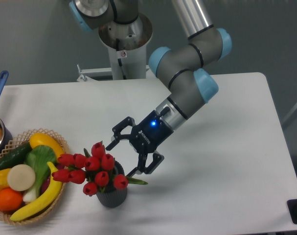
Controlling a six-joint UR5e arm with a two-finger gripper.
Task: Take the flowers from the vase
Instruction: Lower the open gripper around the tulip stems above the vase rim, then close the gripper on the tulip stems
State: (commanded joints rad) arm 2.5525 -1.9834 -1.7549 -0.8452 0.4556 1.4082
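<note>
End effector (pixel 123 156) fingers are spread apart and hold nothing, positioned just right of the flowers (pixel 92 167). Flowers remain seated in the vase (pixel 111 194) near the bench (pixel 226 161) front edge. Grasp and lift are judged outstanding; the approach appears still under way.
</note>
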